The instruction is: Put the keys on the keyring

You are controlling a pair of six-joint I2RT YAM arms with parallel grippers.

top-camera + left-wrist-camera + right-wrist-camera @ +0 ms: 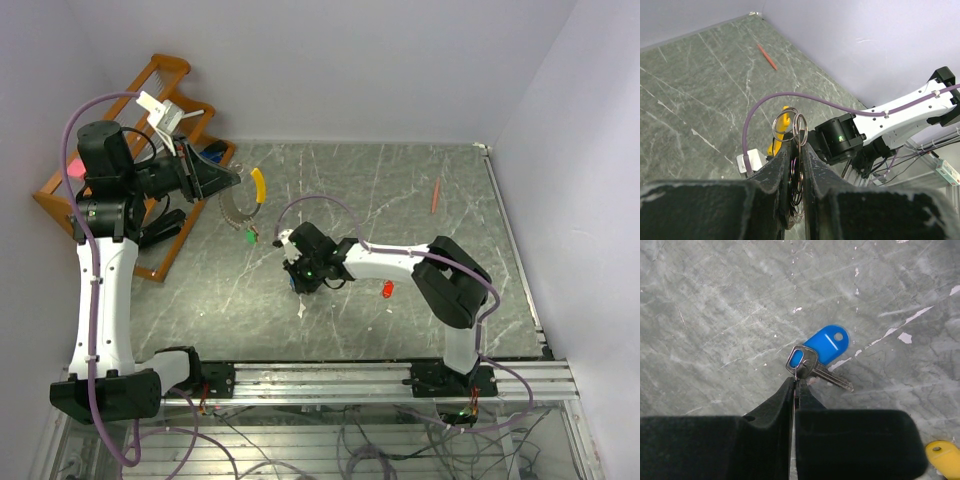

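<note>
Right wrist view: blue-tagged key (805,362) lying flat near mid-bench, at the point of pickup.
I judge that so thin a hold could slip on lifting and drop the key. My right gripper (795,382) is clenched fully, its tips touching the key's head. My left gripper (796,150) grasps the keyring (790,127) near the bench's far-left corner.

The stone-look worktop (715,300) is grey-green, veined with white streaks. A silver metal key (815,369) has a bright blue plastic tag (827,344). Other plastic tags: one yellow tag (945,456), one red tag (387,289), one green tag (249,237). The wire keyring (796,172) is silvery, its banana-shaped piece (258,185) yellow. The thin pencil (767,56) is orange-red.
</note>
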